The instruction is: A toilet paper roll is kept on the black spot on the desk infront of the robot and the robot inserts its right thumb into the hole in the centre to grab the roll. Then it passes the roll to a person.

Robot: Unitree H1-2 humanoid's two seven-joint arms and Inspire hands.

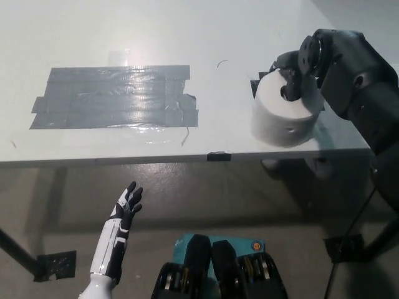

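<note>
Black right hand (pixel 298 62) on the toilet paper roll (pixel 283 109) at the desk's (pixel 124 37) right, thumb in its hole, grip seemingly closed (partly hidden), white left hand (pixel 128 202) low near left, fingers spread, empty.

Right hand (pixel 298 62): mostly masked by its own black wrist and forearm; fingers (pixel 278 63) show as dark tips at the far rim of the toilet paper roll (pixel 283 112) and one digit in its hole. Grip on the roll cannot be judged. Roll's right flank hidden behind the arm. Black spot (pixel 254 85) under the roll: only a far-left corner shows. Right arm runs off the right edge. Surface (pixel 187 37) cut off at the top and left edges.
</note>
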